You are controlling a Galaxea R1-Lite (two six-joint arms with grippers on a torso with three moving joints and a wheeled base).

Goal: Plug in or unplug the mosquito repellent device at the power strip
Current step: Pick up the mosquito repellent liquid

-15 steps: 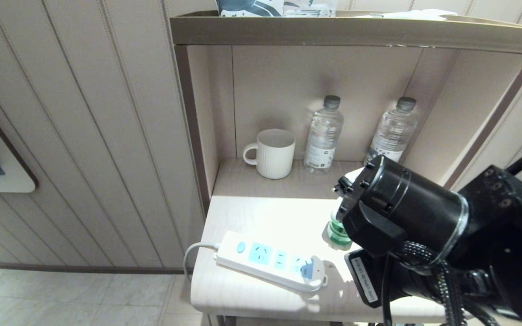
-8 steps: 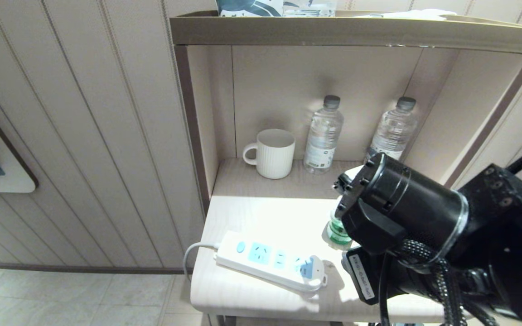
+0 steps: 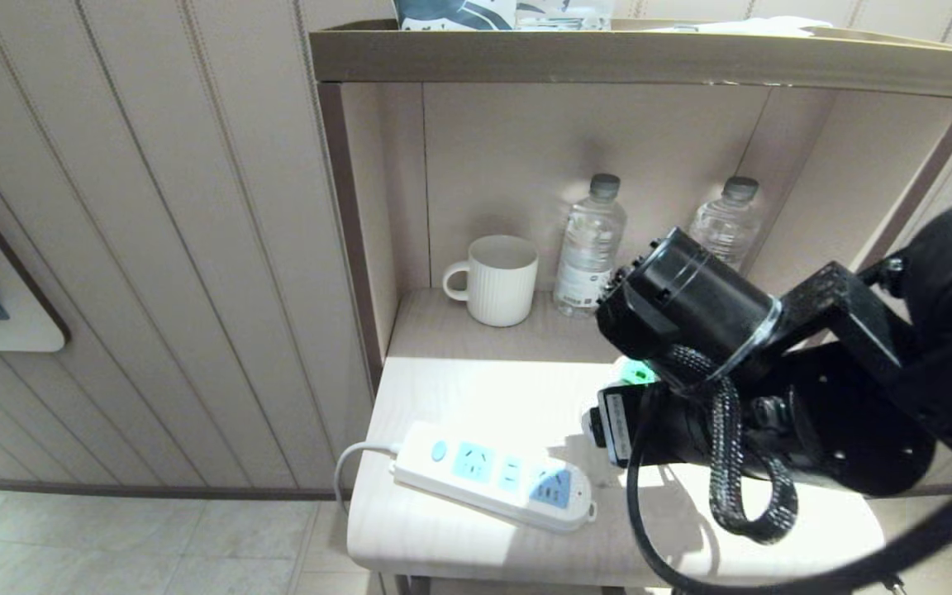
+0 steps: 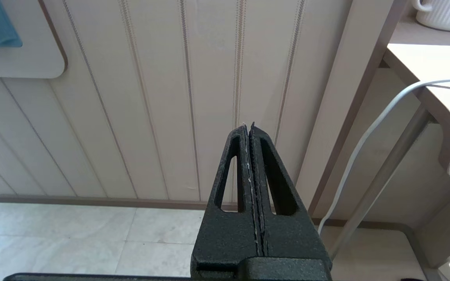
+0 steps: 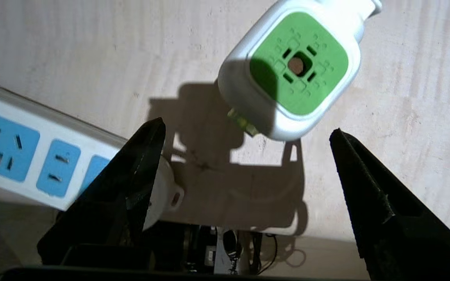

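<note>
Now right gripper [image 5: 244, 164] hangs above tabletop [image 3: 476, 397], jaws wide apart, holding nothing. Mosquito repellent device [image 5: 291, 70] stands upright on tabletop just beside power strip [image 3: 497, 478], unplugged, green vent face up, long axis vertical. My plan: move in over device with open jaws, grasp it, avoid tipping it. Left gripper [image 4: 250, 128] parked off table by wall, fingers together.

device [image 5: 291, 74]: white, green top | strip [image 5: 33, 156]: white, blue sockets
</note>
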